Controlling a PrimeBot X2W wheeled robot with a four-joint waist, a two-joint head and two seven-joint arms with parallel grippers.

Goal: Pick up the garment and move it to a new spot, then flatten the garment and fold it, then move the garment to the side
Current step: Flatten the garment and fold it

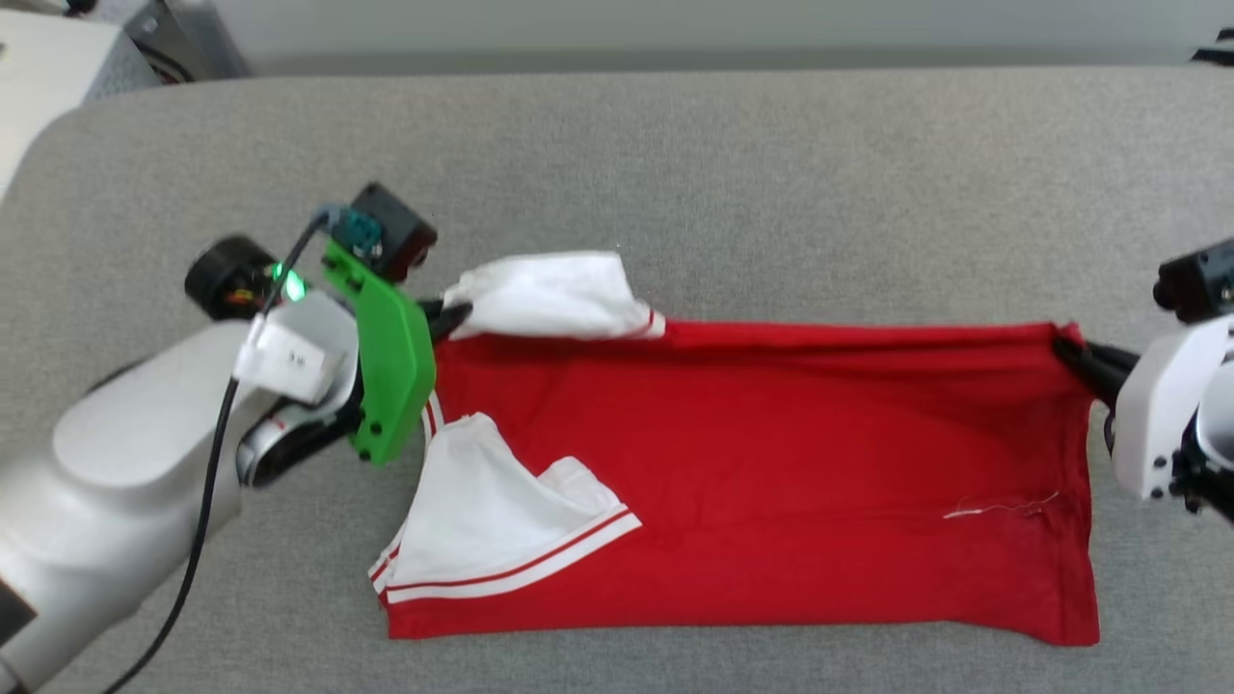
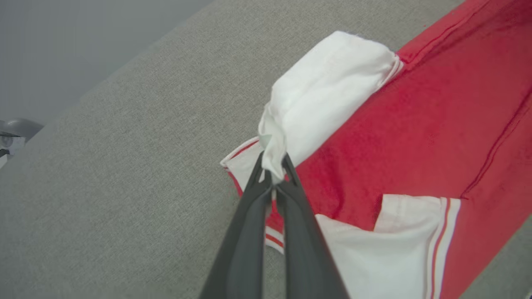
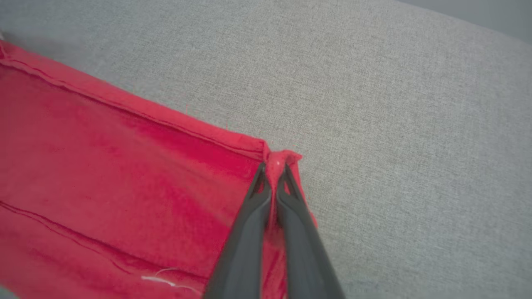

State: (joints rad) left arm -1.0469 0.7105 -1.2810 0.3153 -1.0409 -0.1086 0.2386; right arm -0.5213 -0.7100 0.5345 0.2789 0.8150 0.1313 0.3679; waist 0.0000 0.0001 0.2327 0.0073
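Spanning the frame left to right, the red jersey T-shirt [image 1: 771, 463] is clamped by the left gripper [image 1: 453, 316] at its upper white sleeve [image 1: 549, 294], and by the right gripper [image 1: 1070, 349] seemingly at the hem corner.

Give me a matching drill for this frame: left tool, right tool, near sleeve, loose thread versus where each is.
1 left tool
2 right tool
3 near sleeve
4 loose thread

A lying flat on the red shirt
B shut on a red corner
C by the hem, right end
D shut on the far sleeve

Pairs: 1-D, 2-B, 3-A, 4-C
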